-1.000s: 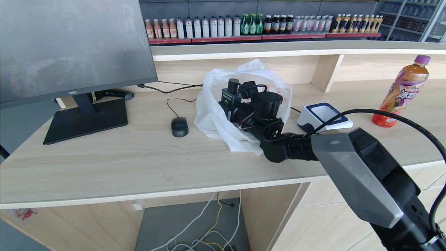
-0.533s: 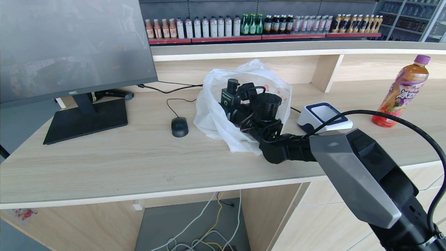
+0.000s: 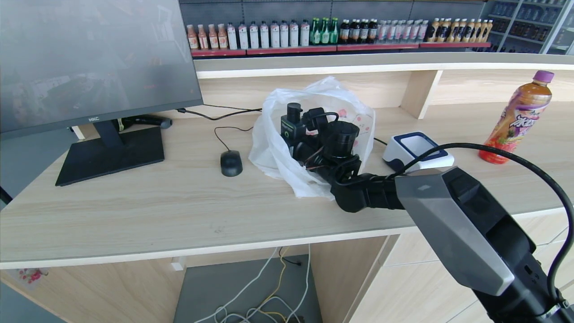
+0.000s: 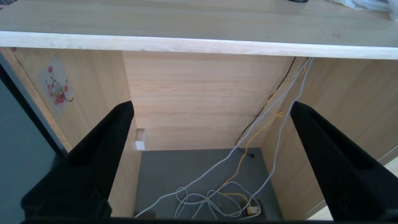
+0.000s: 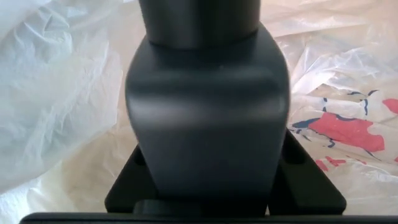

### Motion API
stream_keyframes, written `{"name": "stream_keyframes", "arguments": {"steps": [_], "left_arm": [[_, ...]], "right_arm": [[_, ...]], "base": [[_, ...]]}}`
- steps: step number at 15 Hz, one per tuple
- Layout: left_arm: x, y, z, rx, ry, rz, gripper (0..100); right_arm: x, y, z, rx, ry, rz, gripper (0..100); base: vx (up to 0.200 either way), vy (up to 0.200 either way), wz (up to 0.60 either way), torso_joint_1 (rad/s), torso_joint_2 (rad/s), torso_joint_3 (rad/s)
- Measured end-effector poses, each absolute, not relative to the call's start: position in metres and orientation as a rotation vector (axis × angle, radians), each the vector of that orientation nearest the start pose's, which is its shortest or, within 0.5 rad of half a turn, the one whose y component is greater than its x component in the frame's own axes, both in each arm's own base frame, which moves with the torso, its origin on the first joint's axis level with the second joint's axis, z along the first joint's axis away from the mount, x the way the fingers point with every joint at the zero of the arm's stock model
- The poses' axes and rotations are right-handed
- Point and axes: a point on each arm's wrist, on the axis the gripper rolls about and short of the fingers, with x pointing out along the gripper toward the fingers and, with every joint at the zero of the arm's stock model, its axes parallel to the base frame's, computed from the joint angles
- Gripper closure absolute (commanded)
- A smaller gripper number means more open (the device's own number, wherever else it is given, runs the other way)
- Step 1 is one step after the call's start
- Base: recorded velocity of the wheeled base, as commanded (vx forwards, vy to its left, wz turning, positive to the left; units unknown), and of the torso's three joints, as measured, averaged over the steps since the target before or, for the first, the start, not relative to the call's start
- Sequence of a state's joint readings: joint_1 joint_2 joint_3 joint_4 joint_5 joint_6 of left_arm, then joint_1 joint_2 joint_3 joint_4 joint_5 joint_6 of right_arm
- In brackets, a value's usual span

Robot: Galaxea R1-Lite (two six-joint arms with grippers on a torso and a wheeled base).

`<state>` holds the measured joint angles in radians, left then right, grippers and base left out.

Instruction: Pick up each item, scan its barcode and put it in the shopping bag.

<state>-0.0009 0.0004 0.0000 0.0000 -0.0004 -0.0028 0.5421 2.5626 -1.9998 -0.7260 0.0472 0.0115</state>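
A: Right gripper [image 3: 309, 141]?
B: Deep inside bag [image 3: 273, 148]. Grip unclear, maybe on dark item [image 5: 208, 118]. Bottle [image 3: 515, 119] well off to its right.
A: Left gripper [image 4: 211, 112]?
B: Spread apart, below counter [image 4: 186, 31] edge.

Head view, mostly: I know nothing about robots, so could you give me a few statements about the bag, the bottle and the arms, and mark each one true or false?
1. The bottle stands upright on the counter, apart from the bag. True.
2. The scanner sits to the left of the bag. False: the scanner is on the bag's right, and the mouse is on its left.
3. The right tool is in the bag's opening. True.
4. The left tool is holding the bottle. False: the left tool is open and empty, below the counter's edge.
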Motion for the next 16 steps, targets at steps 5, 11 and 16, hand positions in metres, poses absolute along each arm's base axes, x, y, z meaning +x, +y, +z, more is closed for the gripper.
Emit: {"name": "stream_keyframes", "arguments": {"steps": [5,11,16], "left_arm": [[-0.023,0.0,0.075,-0.003,0.0,0.0,0],[-0.023,0.0,0.075,-0.003,0.0,-0.001,0],[-0.023,0.0,0.075,-0.003,0.0,0.0,0]], "right_arm": [[0.461,0.28,0.154,0.054,-0.187,0.582,0],[0.457,0.276,0.172,0.064,-0.241,0.565,0],[0.447,0.266,0.21,0.083,-0.304,0.558,0]], "base": [[0.0,0.0,0.0,0.0,0.0,0.0],[0.0,0.0,0.0,0.0,0.0,0.0],[0.0,0.0,0.0,0.0,0.0,0.0]]}}
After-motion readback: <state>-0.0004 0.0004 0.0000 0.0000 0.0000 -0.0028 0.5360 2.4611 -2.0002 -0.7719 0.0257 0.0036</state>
